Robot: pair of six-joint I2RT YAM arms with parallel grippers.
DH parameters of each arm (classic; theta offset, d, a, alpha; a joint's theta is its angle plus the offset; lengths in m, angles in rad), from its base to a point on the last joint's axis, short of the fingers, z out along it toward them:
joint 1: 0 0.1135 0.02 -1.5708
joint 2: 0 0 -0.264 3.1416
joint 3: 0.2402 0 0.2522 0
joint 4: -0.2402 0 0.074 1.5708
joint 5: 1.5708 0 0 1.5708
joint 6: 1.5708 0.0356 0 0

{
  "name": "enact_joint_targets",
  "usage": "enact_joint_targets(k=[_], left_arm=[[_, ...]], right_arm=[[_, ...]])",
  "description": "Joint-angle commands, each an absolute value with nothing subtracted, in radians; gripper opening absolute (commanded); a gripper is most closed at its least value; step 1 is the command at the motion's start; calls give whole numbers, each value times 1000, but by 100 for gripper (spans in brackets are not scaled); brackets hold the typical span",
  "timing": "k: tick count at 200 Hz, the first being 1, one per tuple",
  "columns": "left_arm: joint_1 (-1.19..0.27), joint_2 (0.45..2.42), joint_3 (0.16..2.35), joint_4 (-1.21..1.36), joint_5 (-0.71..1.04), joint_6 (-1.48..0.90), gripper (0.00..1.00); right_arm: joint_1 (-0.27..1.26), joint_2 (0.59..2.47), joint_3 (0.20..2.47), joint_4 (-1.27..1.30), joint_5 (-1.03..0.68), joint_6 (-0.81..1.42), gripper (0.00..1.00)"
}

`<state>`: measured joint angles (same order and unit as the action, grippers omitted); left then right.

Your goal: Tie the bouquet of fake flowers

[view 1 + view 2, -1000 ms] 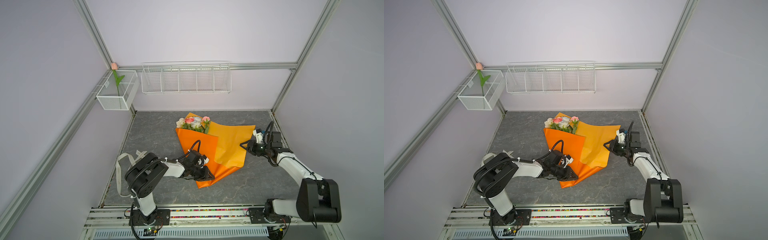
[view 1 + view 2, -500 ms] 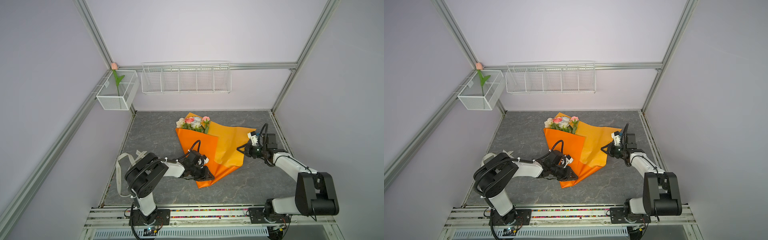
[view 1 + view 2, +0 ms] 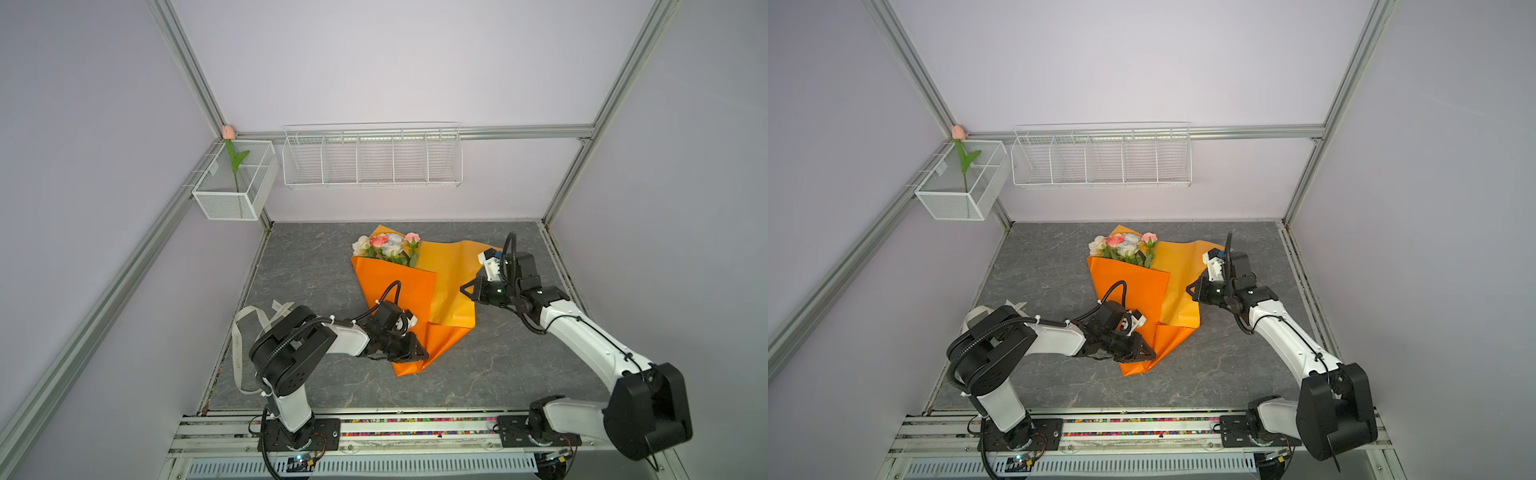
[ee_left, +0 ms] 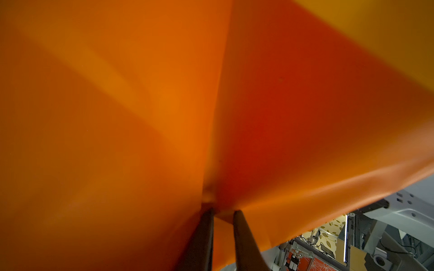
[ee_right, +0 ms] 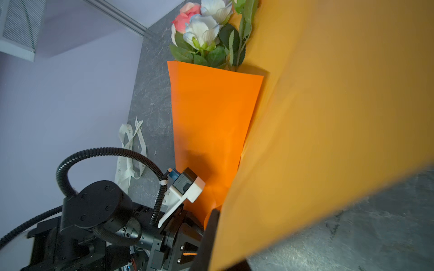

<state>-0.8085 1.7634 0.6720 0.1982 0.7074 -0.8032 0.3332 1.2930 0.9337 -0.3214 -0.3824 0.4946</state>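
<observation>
The bouquet of fake flowers (image 3: 388, 247) (image 3: 1125, 247) lies on the grey table, its white, pink and pale blue roses sticking out of orange wrapping paper (image 3: 399, 286) folded into a cone. My left gripper (image 3: 419, 353) (image 3: 1148, 353) is shut on the cone's narrow lower end; in the left wrist view its fingers (image 4: 223, 212) pinch a fold of paper (image 4: 164, 105). My right gripper (image 3: 465, 291) (image 3: 1192, 289) is shut on the edge of the paler right flap (image 3: 449, 282), held raised off the table. In the right wrist view the flap (image 5: 328, 117) hides one finger of my right gripper (image 5: 218, 215); the roses (image 5: 204, 30) show beyond.
A pale printed ribbon (image 3: 249, 332) (image 5: 128, 150) lies on the table by the left arm's base. A white mesh box (image 3: 237, 195) holding a single pink tulip (image 3: 228, 133) hangs on the left wall and a wire shelf (image 3: 372, 156) on the back wall. Frame posts edge the table.
My right gripper has shut on the flap's edge and moved left toward the bouquet, lifting the flap with it. The left arm has stayed put.
</observation>
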Motion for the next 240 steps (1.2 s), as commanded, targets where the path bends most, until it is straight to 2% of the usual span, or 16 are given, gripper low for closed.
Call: enact_joint_targets(k=[1,55,82,127,145,164,180,198,221,240], left_arm=[[-807,1800,629,129,586,-802,18],[-795,1778,597,166,547,-841,18],[-792,1770,590,199,547,-862,18],[-787,1749,554,284,557,-906,19],[-787,1747,559,311,588,-910,20],[-787,1745,576,292,595,-895,20],[-787,1755,586,291,599,-892,20],[-787,1772,592,299,609,-893,20],[-787,1779,585,319,618,-900,20],[-787,1774,580,318,618,-901,20]], right_arm=[[402,1307,1015,-454,-129,501,7],[588,1447,1209,-544,-52,481,6],[700,1564,1304,-623,58,473,7],[747,1672,1373,-732,190,481,7],[673,1623,1310,-661,86,508,8],[574,1554,1213,-581,-45,522,18],[504,1494,1102,-476,-189,517,36],[438,1461,1021,-395,-317,509,46],[393,1441,959,-411,-318,450,47],[349,1396,873,-371,-439,428,50]])
